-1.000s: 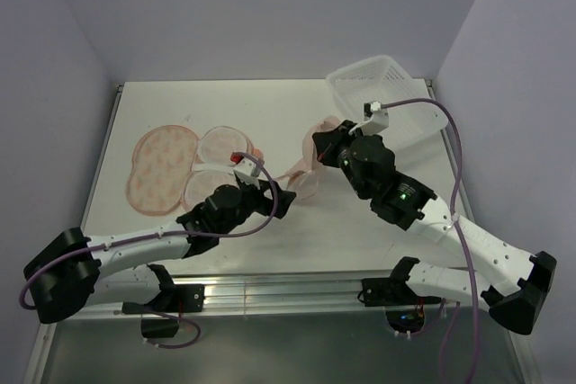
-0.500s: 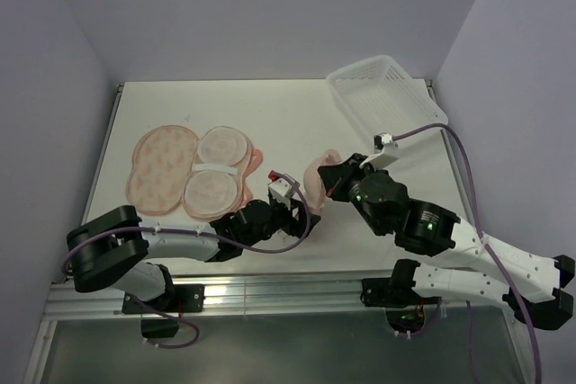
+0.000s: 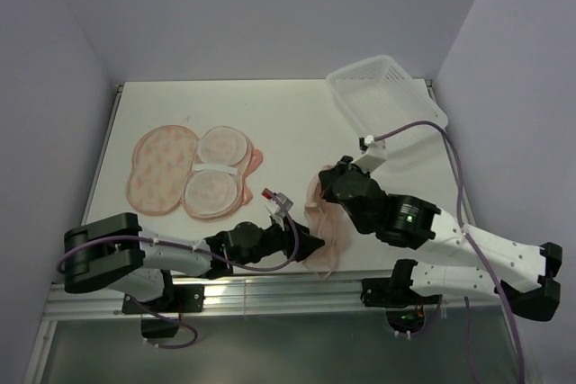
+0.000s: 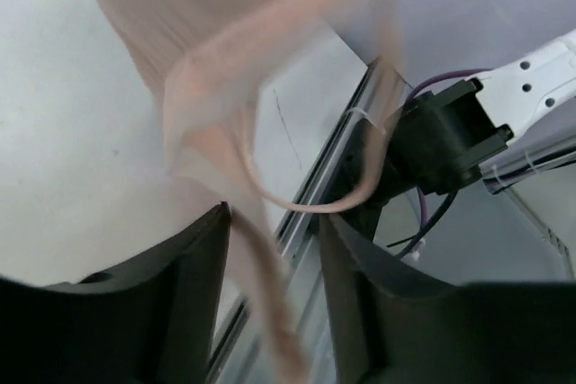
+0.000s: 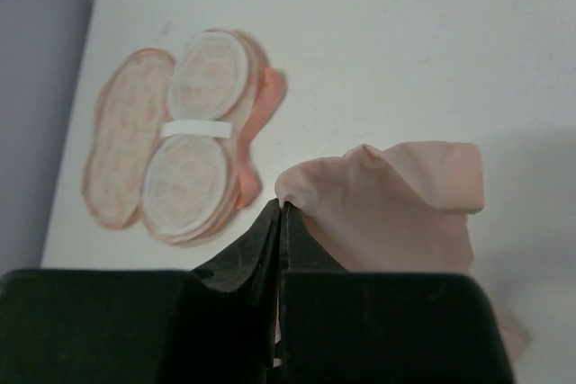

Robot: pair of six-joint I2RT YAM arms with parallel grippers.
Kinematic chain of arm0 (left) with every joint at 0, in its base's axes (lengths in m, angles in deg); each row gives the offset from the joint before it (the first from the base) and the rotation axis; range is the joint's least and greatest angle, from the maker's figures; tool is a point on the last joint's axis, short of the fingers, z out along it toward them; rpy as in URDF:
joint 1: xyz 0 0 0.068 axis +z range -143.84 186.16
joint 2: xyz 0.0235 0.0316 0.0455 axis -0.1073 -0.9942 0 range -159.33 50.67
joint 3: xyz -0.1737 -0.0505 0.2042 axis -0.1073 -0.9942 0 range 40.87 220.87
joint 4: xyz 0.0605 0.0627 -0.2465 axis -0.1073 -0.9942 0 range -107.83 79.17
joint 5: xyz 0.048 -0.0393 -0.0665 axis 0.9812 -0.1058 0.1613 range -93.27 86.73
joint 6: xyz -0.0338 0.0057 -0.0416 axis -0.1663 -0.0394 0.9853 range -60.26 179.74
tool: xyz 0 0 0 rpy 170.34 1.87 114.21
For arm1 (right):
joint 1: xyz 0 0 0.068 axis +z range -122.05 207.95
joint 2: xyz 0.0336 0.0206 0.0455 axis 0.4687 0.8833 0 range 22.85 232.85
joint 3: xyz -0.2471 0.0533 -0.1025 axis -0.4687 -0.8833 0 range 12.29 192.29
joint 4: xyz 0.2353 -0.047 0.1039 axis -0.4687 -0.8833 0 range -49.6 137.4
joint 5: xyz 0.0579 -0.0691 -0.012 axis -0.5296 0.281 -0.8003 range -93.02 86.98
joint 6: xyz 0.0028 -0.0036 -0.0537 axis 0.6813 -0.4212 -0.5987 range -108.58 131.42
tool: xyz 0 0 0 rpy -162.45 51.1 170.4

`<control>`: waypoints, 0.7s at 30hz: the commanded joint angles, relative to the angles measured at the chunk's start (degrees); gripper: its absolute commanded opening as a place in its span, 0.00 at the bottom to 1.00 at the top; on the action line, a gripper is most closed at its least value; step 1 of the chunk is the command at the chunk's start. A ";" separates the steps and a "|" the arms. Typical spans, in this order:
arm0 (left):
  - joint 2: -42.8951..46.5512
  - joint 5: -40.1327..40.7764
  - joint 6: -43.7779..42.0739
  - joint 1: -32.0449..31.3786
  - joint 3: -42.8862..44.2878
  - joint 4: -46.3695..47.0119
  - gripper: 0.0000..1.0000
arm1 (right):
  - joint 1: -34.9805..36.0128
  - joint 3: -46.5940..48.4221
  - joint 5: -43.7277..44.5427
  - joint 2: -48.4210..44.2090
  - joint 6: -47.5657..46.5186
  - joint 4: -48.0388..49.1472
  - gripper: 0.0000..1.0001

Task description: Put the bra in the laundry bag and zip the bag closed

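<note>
The laundry bag (image 3: pixel 162 168) lies open at the left of the table, its printed half beside two whitish mesh lobes (image 3: pixel 216 188); it also shows in the right wrist view (image 5: pixel 171 159). My right gripper (image 3: pixel 321 193) is shut on a fold of the peach-pink bra (image 5: pixel 396 213) and holds it up over the table's middle, right of the bag. The bra (image 3: pixel 326 240) hangs down from it. My left gripper (image 3: pixel 313 245) is at the bra's lower part. Its jaws (image 4: pixel 274 213) stand apart, with a bra strap (image 4: pixel 261 258) running loosely between them.
A white lattice basket (image 3: pixel 382 101) stands tilted at the back right corner. The metal rail of the table's near edge (image 3: pixel 288 290) runs just below the left gripper. The right arm's base (image 4: pixel 441 141) shows close behind the strap in the left wrist view.
My right gripper has carried the bra toward the near edge. My left arm has swung right along the near edge and reached the hanging bra.
</note>
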 commanded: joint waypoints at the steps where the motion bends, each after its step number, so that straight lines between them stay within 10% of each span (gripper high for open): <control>1: -0.57 1.03 6.88 -0.23 -2.36 7.90 0.62 | -5.62 -0.81 -2.20 5.62 -1.16 4.51 0.00; 3: -0.40 4.03 7.85 -0.23 -3.15 6.49 0.96 | -8.62 -2.40 -6.07 8.26 -3.18 8.98 0.00; 14: 12.95 23.03 8.73 1.96 -3.77 -20.91 0.99 | -23.13 8.12 -19.43 38.14 -10.57 21.13 0.01; 19: 18.05 12.95 10.49 13.20 -4.39 -25.07 0.99 | -25.77 15.17 -23.57 43.79 -15.13 19.99 0.64; 21: 18.68 10.90 9.00 15.59 -3.87 -25.33 0.97 | -27.17 14.48 -24.97 41.78 -17.15 21.13 0.66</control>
